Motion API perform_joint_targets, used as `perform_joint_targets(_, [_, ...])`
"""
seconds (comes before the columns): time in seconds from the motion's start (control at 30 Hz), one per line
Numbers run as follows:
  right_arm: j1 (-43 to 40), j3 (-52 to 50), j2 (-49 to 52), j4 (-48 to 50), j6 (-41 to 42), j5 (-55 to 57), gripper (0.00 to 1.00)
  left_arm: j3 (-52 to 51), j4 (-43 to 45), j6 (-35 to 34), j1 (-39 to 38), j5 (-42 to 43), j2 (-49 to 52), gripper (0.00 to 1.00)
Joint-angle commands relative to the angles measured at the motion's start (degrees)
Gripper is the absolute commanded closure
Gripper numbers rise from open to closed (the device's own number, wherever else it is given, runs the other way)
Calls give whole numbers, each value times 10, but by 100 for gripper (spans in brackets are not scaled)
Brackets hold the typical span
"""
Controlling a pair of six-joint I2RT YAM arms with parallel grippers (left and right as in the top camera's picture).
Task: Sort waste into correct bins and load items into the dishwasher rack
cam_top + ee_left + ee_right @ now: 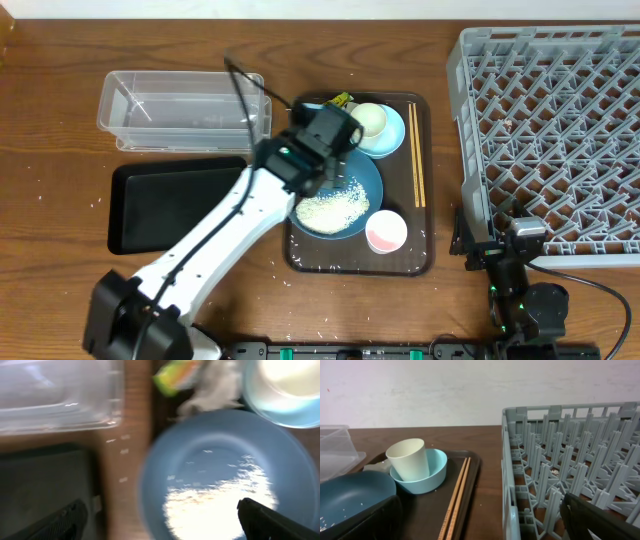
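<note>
Standing nearest, the right gripper [497, 243] hangs low just off the near left corner of the grey dishwasher rack [550, 130], its fingers spread wide and holding nothing. On the brown serving tray [300, 258] to its left, the small pink cup [386, 232] sits upright in the near right corner. Just past it is the large dark-blue bowl [345, 195] with the heap of white rice [330, 210] inside. Left of the serving tray lies the shallow black tray [170, 205]. The left gripper [338, 128] is poised above the far rim of the dark-blue bowl with its fingers set well apart, gripping nothing. The chopsticks [416, 155] lie side by side along the serving tray's right edge. The light-blue bowl [392, 138] sits at the far right of that tray with the white cup [370, 120] standing in it. Beside it at the far edge are the crumpled tissue [215, 385] and the yellow-green wrapper [342, 100]. Farther left, beyond the black tray, rests the clear plastic tub [180, 110].
</note>
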Motion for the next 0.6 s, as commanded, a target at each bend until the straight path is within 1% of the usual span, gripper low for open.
perform_joint_targets(0.0, [-5,-1,-2,-2,-5,-1,1,2,-28,-46,19,-30,7,2])
perform_joint_targets(0.17, [-5,-1,-2,-2,-5,-1,1,-12,-28,-46,24,39,25,2])
perform_joint_targets(0.27, [-5,-1,-2,-2,-5,-1,1,-18,-24,-45,24,40,38,1])
perform_joint_targets(0.4, [-5,-1,-2,-2,-5,-1,1,-18,-20,-46,33,14,49,1])
perform_joint_targets(0.57, [-5,-1,-2,-2,-5,-1,1,-19,-11,-46,43,18,62,1])
